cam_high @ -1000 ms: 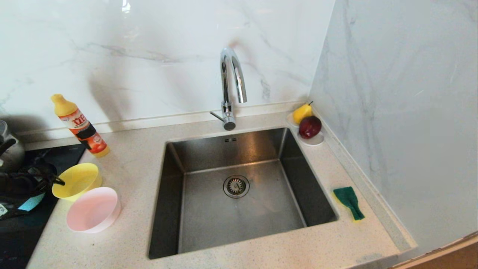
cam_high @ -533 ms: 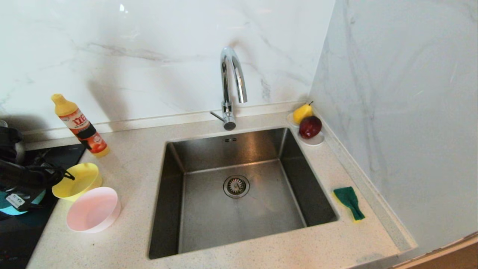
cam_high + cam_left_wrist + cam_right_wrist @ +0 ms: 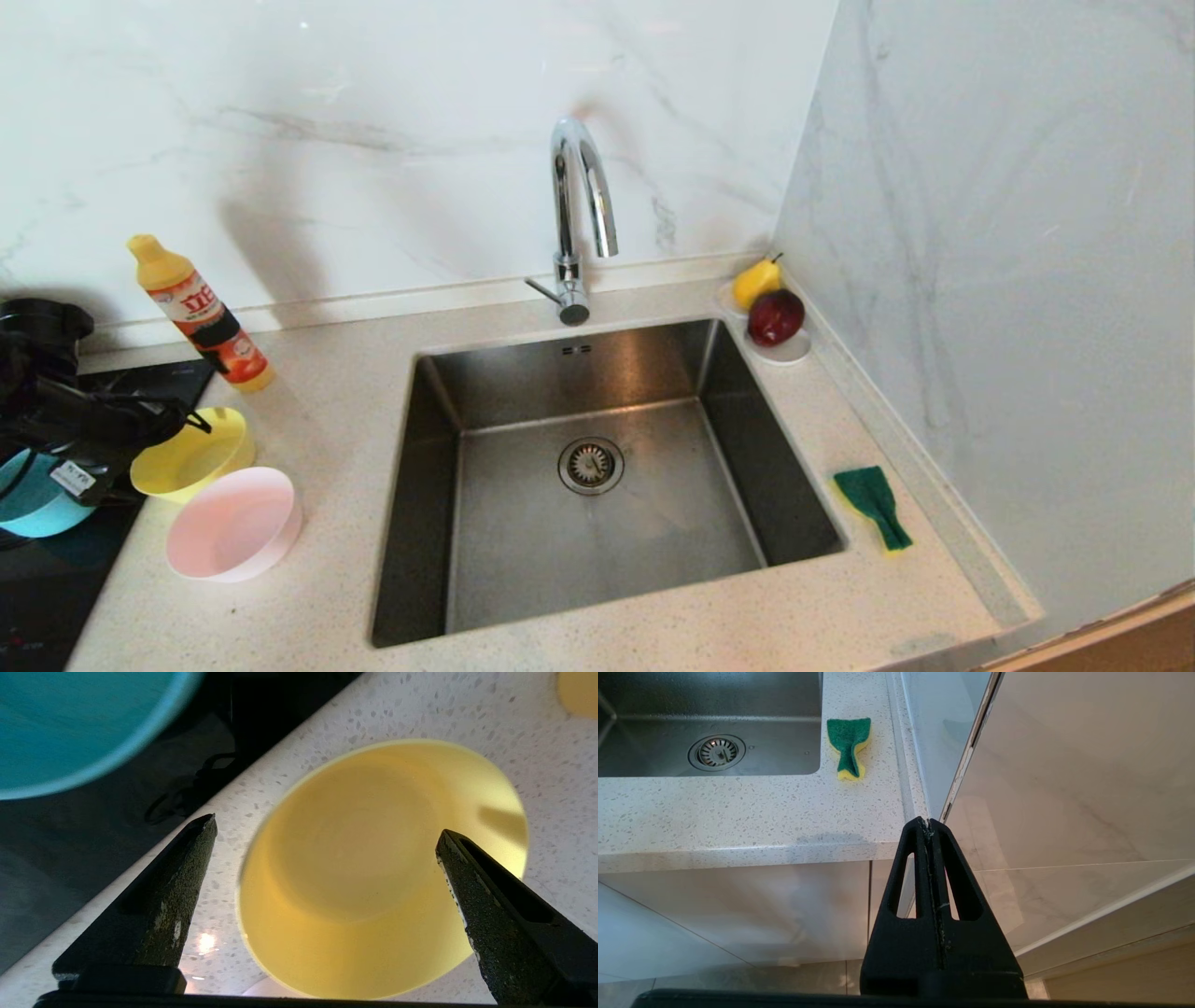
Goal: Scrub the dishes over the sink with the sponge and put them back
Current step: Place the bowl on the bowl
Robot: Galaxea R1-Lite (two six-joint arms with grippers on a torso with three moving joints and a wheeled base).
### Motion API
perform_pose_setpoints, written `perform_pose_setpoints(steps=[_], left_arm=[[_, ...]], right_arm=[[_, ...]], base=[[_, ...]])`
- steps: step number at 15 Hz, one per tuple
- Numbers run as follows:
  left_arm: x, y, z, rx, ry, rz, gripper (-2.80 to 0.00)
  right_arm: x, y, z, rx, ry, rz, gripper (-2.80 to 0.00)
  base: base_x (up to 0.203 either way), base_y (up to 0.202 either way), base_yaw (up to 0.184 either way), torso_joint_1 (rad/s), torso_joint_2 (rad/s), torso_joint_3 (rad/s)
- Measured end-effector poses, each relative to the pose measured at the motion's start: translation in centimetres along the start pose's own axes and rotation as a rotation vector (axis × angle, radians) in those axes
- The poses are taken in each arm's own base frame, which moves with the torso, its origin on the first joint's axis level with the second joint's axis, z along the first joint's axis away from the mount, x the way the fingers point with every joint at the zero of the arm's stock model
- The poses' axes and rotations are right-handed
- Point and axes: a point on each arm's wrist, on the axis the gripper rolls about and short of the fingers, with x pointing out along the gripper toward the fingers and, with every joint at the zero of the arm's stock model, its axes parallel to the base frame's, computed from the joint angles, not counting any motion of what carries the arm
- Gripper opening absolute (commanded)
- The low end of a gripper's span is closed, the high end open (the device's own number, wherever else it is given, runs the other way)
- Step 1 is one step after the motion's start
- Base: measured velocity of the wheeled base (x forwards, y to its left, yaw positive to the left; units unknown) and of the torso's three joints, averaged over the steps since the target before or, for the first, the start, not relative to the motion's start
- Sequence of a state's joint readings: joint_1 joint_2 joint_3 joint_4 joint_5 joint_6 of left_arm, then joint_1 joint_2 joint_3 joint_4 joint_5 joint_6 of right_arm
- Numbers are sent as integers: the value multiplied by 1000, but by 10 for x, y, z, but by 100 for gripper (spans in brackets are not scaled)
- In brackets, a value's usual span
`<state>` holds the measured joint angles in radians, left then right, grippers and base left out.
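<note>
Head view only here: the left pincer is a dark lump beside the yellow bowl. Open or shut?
Observer: Open wide. In the left wrist view the left pincer has its fingers spread, with the yellow bowl below the gap, not gripped.
Operator: Anything in the bowl?
Observer: No, its inside shows bare.
Operator: Right pincer? Not in my view.
Observer: The right pincer is shut on nothing. It is parked low in front of the counter edge, and the sponge lies beyond it on the counter.
</note>
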<state>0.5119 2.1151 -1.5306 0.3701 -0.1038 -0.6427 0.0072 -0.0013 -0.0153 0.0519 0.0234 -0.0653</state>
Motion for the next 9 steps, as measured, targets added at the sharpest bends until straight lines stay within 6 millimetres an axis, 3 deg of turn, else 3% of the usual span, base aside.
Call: perform_pose_setpoints(steps=[9], left_arm=[[16, -5, -8, -1, 37, 17, 0]], right_arm=[[0, 0, 0, 0, 0, 0, -280]], base=[[0, 0, 0, 0, 0, 0]])
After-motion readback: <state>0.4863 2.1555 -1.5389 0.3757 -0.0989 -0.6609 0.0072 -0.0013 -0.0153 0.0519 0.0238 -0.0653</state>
